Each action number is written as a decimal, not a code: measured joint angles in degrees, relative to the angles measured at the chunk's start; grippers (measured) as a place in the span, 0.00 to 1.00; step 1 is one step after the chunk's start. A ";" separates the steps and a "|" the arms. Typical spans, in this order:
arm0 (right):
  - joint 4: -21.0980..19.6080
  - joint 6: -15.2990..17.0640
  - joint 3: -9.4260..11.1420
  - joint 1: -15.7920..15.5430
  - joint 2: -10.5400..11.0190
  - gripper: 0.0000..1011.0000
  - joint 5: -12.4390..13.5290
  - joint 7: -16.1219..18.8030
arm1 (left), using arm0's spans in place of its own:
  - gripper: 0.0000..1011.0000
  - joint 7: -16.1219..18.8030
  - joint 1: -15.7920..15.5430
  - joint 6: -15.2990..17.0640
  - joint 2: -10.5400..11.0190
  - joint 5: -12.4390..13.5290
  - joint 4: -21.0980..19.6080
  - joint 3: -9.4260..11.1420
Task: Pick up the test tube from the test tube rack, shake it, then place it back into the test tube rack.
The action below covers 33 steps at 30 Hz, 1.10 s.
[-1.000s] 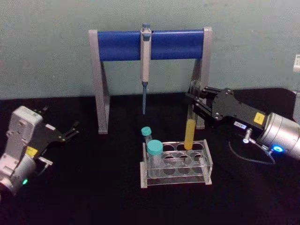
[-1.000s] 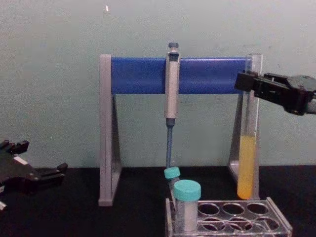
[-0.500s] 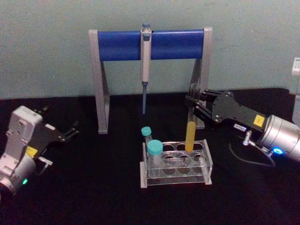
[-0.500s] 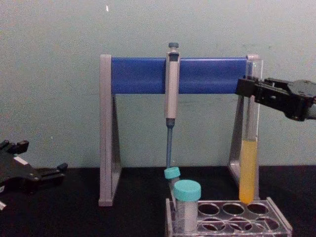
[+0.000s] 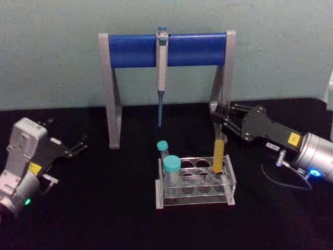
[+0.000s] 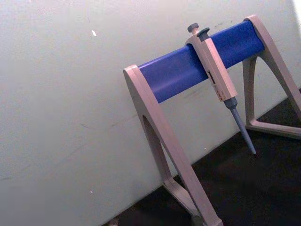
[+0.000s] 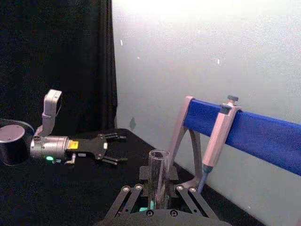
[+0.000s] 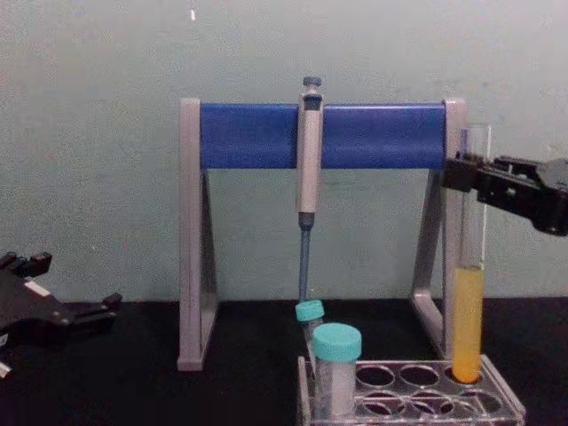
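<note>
The right pincer (image 5: pixel 221 123) reaches in from the right side of the scene and is clamped on the clear upper part of the test tube (image 5: pixel 218 153), just below its open mouth. In the right wrist view the glass (image 7: pixel 158 176) stands between the two fingers. The test tube stands upright in the chest view, with yellow-orange liquid filling its lower part. Its rounded end is at the right end of the test tube rack (image 5: pixel 195 198). Whether it is seated in a hole at all, and how deep, cannot be told. The rack rests on the black tabletop (image 5: pixel 104 213), near the middle of the scene. Two teal-capped tubes occupy its left end, a wider one (image 5: pixel 171 169) at the near side and a slimmer one (image 5: pixel 163 148) leaning behind it. Beyond the rack stands a grey-and-blue pipette stand (image 5: pixel 135 50), with a pipette (image 5: pixel 162 62) hanging from the middle of its bar. The left pincer (image 5: pixel 78 146) is parked low at the far left, well apart from the rack, with its fingers apart and nothing between them.
</note>
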 joint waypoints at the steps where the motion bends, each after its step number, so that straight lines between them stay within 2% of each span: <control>1: -0.07 0.04 0.07 -0.14 0.08 0.24 -0.01 -0.11 | 0.99 0.00 0.00 0.00 0.00 0.00 0.00 0.00; 16: 0.30 0.11 0.33 -1.33 0.50 0.24 -0.47 0.22 | 0.99 0.00 0.00 0.00 0.00 0.00 0.00 0.00; 33: 2.34 0.00 -0.03 -1.59 -0.13 0.24 -1.09 0.53 | 0.99 0.00 0.00 0.00 0.00 0.00 0.00 0.00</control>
